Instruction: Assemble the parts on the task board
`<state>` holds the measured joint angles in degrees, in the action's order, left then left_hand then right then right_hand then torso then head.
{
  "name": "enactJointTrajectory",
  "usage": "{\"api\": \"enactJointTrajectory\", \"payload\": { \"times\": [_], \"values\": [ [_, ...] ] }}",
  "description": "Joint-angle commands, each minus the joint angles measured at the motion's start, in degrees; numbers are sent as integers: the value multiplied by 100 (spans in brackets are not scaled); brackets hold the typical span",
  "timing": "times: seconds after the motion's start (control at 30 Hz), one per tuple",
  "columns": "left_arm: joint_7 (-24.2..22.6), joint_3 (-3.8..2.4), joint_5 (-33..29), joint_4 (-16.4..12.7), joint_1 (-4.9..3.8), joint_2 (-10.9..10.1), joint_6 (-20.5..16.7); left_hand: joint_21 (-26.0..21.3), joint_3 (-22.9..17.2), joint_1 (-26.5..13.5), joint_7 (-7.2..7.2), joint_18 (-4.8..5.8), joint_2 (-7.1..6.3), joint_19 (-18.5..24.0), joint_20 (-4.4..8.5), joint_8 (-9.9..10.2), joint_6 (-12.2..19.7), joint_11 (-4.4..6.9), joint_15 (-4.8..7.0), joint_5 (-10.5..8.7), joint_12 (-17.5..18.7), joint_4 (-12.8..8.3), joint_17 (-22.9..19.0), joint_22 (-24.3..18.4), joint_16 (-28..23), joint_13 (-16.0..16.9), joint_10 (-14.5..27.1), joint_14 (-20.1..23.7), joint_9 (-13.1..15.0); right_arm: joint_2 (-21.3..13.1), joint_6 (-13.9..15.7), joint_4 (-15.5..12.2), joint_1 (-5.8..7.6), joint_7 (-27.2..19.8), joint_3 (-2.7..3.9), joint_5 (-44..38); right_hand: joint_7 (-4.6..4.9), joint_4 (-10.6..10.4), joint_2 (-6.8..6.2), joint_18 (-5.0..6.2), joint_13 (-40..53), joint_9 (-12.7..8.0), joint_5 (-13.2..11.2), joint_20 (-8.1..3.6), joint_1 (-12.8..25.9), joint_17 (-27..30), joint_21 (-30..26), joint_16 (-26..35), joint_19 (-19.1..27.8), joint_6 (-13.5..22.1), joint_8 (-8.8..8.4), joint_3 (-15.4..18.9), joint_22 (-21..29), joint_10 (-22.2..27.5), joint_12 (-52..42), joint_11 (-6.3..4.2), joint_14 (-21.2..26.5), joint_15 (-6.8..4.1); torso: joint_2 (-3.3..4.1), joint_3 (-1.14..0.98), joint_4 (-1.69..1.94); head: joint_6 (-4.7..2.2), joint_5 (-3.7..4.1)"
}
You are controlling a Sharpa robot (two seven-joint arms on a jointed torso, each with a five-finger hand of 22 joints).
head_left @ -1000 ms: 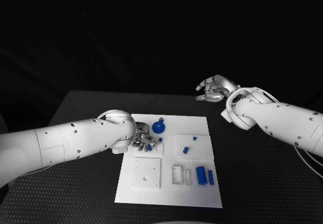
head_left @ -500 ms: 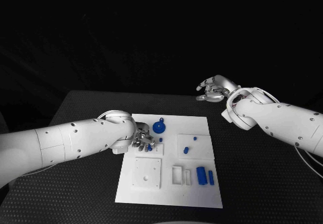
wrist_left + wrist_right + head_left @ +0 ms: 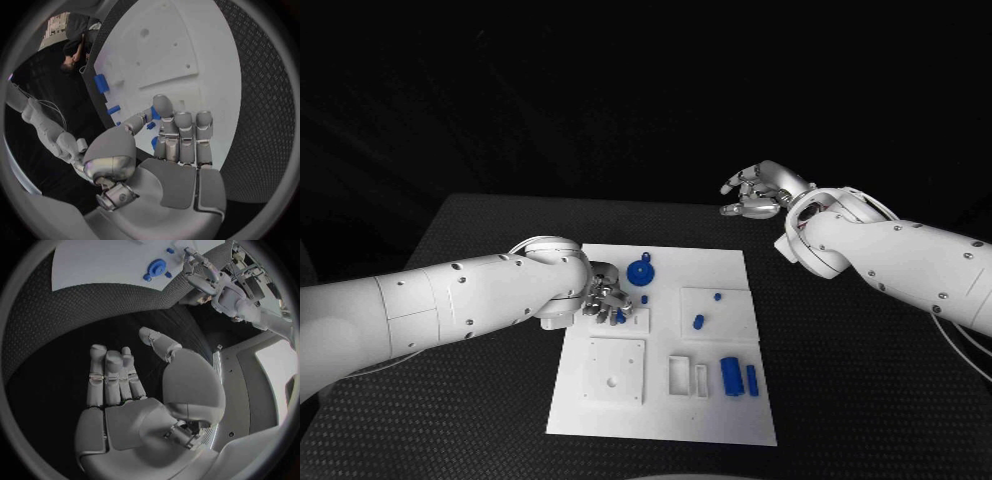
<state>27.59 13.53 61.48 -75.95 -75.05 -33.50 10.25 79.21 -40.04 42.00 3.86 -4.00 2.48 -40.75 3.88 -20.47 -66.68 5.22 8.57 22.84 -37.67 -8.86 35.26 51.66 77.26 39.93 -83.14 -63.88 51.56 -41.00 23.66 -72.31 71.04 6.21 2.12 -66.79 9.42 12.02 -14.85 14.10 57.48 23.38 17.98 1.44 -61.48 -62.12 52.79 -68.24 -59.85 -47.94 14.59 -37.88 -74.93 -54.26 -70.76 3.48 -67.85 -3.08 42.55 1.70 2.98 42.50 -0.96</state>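
Black textured tabletop (image 3: pixel 473 400) fills the lower part of the head view, with the white task board (image 3: pixel 668 420) lying at its middle, long axis running near to far. The left hand (image 3: pixel 607 300) sits over the board's left edge, fingers curled down around a small blue part (image 3: pixel 617 317) on a raised square; whether it actually grips it I cannot tell. Just beyond lies a round blue part (image 3: pixel 640 272). Two long blue pieces (image 3: pixel 730 374) lie at the near right, pointing near to far, and two small pegs (image 3: pixel 698 321) stand on the right-hand square. The right hand (image 3: pixel 759 192) hangs well apart, beyond the table's far right, fingers loosely curled and holding nothing.

From the left wrist, the fingers (image 3: pixel 181 135) bend over the board, blue bits showing beside them.

From the right wrist, the hand (image 3: pixel 134 390) is empty, fingers apart against the dark area beyond the table's edge. No writing is readable.
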Motion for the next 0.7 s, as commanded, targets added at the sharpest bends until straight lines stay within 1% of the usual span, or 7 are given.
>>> {"api": "enactJointTrajectory", "payload": {
  "times": [0.03, 0.17, 0.5, 0.7],
  "values": [
    [-58, 21, -5, 5, 36, 12, 109, 26, -775, 75, -462, -10, 15, -47, 1021, -20, -610, 58, 59, 12, -34, -726, -1, -5, 30, 7, 35, -51, 13, 11, -56, -5, 0, -51, 2, -3, 36, 8, 39, 90, -6, 9, 25, 9, 0, 8, -32, -22, 46, -6, 30, 37, -87, 38, -40, -15, 38, 16, 2, 2, 0, 2, -2],
    [-66, 21, 2, 6, 36, 4, 154, 30, -781, 98, -463, -11, -5, -48, 1022, -21, -609, 58, 59, 12, -44, -719, -2, -6, 36, 8, 39, -49, 20, 11, -60, -2, 0, -53, 2, -3, 37, 8, 39, 90, -9, 9, 27, 9, 1, 9, -32, -23, 47, -5, 31, 38, -88, 39, -42, -15, 39, 16, -1, 7, 2, 4, 6],
    [-78, 20, -22, 9, 36, -10, 183, 36, -785, 130, -464, -12, -28, -47, 1022, -24, -612, 60, 56, 12, -58, -711, -3, -7, 47, 10, 41, -49, 30, 13, -61, 8, 0, -54, 2, -3, 37, 8, 41, 90, -14, 9, 31, 10, 2, 12, -32, -24, 47, -4, 31, 40, -88, 41, -46, -15, 40, 17, -4, 7, 5, 20, 6],
    [-62, 20, -33, -5, 35, -36, 176, 38, -785, 137, -465, -12, -25, -47, 1021, -26, -614, 61, 55, 14, -64, -707, -3, -8, 51, 12, 40, -50, 35, 20, -58, 14, 0, -55, 2, -3, 37, 8, 42, 90, -17, 9, 32, 10, 3, 13, -32, -25, 47, -3, 32, 41, -88, 42, -48, -14, 41, 17, -1, 4, 3, 15, 13]
  ]
}}
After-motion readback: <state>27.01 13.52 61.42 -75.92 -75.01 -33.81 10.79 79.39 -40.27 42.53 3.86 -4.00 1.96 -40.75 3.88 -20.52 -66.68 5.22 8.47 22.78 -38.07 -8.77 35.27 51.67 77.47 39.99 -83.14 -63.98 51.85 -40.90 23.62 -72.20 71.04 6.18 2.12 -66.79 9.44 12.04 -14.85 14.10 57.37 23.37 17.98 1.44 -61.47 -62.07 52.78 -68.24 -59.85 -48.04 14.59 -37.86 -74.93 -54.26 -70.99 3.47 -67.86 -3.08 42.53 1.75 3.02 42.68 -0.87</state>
